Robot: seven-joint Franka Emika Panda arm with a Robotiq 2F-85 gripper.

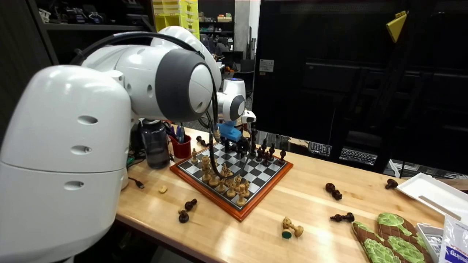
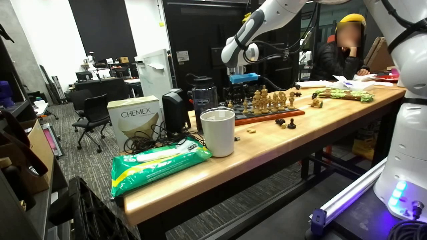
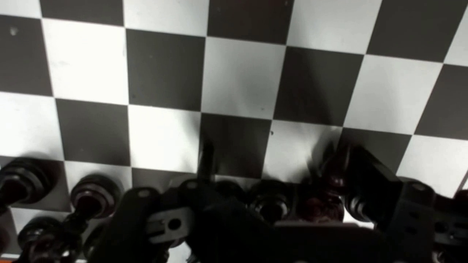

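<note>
My gripper (image 3: 279, 157) is low over the far side of the chessboard (image 3: 164, 69), among the dark chess pieces. Its black fingers stand wide apart in the wrist view. A dark reddish chess piece (image 3: 335, 171) is between them, close beside the right finger; I cannot tell whether they touch. Another dark piece (image 3: 270, 204) stands between the fingers, partly hidden by the gripper. In both exterior views the gripper (image 1: 239, 144) (image 2: 238, 93) is dark against dark pieces, below a blue block (image 1: 229, 132). More dark pieces (image 1: 270, 150) and light pieces (image 1: 221, 179) stand on the board.
Loose dark pieces (image 1: 333, 191) and light pieces (image 1: 292, 228) lie on the wooden table (image 1: 299, 204). A red pen cup (image 1: 181, 148) and a dark bottle (image 1: 155, 144) stand beside the board. A patterned cloth (image 1: 395, 239) and white trays (image 1: 438, 197) are at the table's end. A white mug (image 2: 218, 133) stands near the edge.
</note>
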